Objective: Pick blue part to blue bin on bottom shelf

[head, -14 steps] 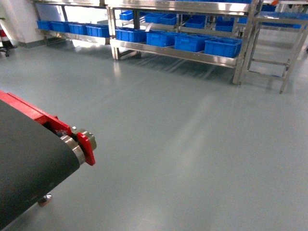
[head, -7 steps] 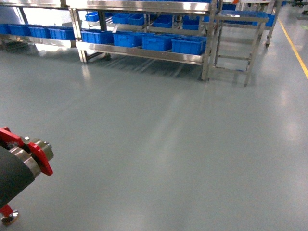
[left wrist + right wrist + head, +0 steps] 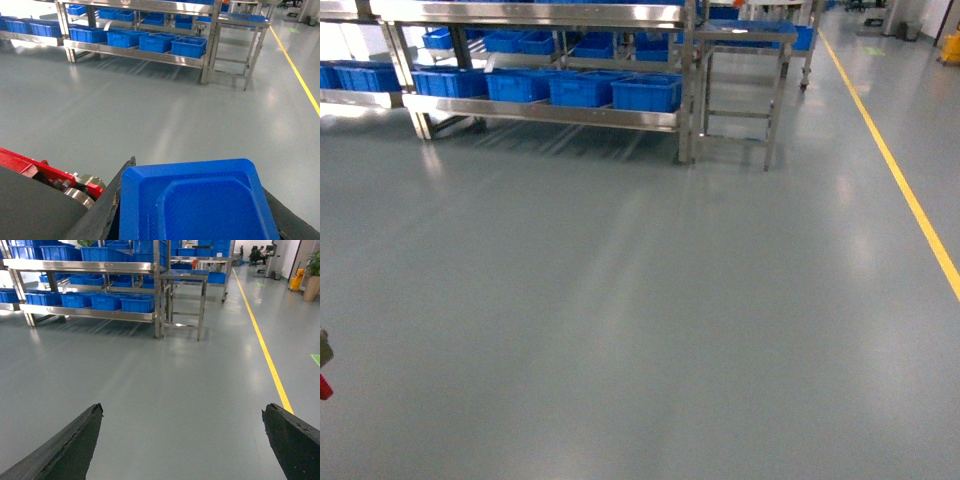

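The blue part [image 3: 200, 202], a shallow moulded tray, sits clamped between the 2 dark fingers of the left claw [image 3: 192, 210], filling the lower half of the left wrist view. Below and left of that claw lies the red-framed conveyor end [image 3: 55, 177] with its steel roller. Far ahead of the claw, across open grey floor [image 3: 650, 300], stands the steel rack, its bottom shelf [image 3: 135, 52] carrying a row of blue bins [image 3: 189, 46]. Beside the rack, to its right, is a square steel surface [image 3: 240, 22]. The right claw [image 3: 182, 440] is spread wide and holds nothing. Step in hand, as judged: transport toward the rack. The next move calls for closing the distance, then lowering the part into a bin on the low tier.
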Available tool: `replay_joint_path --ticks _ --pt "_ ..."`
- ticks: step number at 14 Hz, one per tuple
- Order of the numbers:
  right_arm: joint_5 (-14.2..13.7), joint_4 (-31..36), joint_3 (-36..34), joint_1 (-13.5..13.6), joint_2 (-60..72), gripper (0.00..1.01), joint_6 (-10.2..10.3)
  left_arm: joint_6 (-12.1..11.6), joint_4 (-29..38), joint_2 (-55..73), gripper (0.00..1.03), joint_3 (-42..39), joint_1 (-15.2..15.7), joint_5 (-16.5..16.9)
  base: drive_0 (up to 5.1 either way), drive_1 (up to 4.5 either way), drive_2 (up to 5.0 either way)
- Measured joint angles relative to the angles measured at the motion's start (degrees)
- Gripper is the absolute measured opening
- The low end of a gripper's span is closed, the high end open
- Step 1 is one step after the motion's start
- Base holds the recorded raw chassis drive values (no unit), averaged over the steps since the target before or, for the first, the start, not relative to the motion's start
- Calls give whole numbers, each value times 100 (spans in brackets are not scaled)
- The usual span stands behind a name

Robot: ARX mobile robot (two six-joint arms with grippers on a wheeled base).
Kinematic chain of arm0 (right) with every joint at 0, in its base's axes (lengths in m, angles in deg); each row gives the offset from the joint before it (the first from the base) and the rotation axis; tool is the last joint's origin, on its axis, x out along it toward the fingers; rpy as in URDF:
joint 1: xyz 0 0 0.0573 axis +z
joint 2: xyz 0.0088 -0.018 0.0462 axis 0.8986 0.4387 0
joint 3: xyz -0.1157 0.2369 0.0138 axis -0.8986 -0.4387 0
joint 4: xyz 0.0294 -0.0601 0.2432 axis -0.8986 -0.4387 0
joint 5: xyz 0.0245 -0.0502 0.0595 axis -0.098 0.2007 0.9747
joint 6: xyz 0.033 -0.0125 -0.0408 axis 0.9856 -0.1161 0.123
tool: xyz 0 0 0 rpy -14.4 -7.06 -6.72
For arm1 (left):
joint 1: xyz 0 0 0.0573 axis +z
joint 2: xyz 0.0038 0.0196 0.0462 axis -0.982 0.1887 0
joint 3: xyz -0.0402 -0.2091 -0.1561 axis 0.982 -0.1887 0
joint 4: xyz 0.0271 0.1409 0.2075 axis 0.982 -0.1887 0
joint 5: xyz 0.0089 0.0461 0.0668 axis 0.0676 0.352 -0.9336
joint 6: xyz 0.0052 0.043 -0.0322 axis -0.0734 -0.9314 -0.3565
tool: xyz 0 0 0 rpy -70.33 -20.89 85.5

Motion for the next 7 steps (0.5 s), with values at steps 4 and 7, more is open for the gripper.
replay_joint_path --ticks 4,7 --pt "2 0 0 0 0 98 0 0 0 0 44 0 0 0 -160 -160 -160" --pt "0 0 0 0 0 98 0 0 2 0 44 0 0 0 -149 -149 -149"
